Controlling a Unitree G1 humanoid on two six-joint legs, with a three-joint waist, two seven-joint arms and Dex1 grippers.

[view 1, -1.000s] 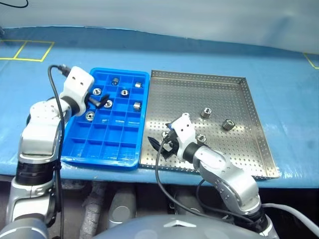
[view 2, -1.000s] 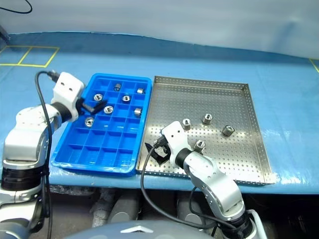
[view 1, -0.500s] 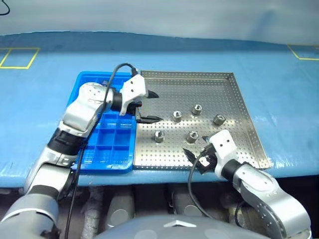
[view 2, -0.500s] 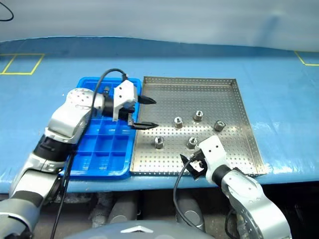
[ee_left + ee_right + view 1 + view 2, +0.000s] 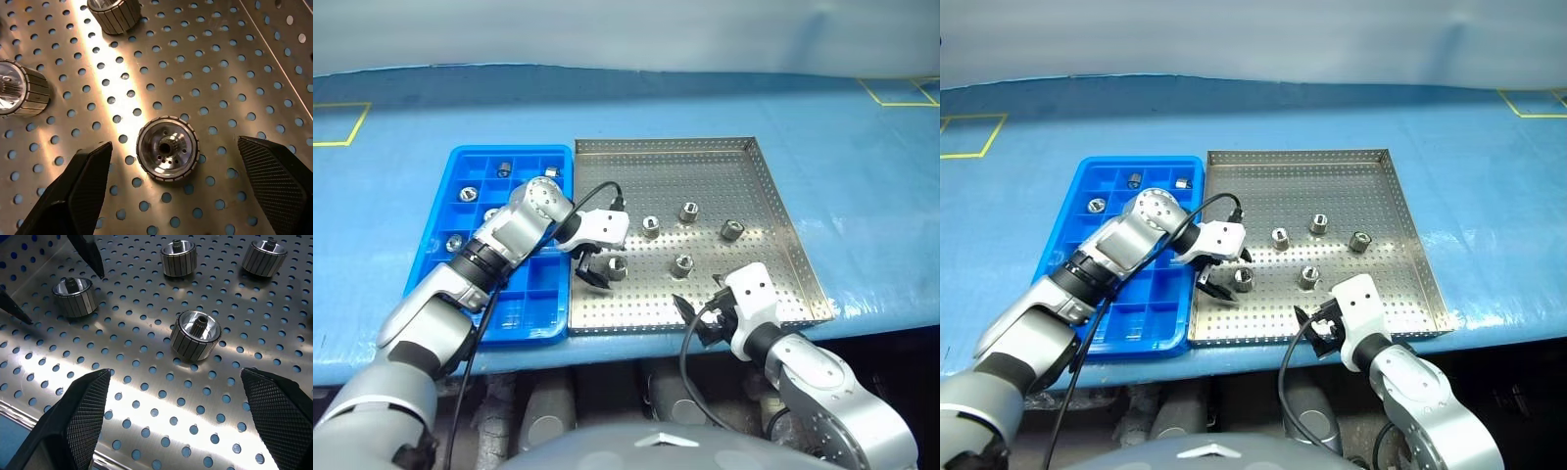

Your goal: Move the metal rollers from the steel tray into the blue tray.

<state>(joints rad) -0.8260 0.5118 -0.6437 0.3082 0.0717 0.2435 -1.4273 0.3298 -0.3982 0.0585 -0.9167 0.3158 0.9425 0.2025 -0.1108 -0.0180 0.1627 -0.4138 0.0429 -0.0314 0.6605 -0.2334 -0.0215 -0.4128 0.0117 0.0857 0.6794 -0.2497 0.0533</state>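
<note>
Left wrist view: left gripper (image 5: 178,188) gapes astride one roller (image 5: 167,154); right gripper (image 5: 188,423) spread, empty

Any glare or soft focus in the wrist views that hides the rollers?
Left wrist view: a bright glare streak runs across the steel tray beside the roller, whose ridges stay crisp; the near fingers look soft. Right wrist view: glare patches on the tray floor, rollers still sharp.
</note>
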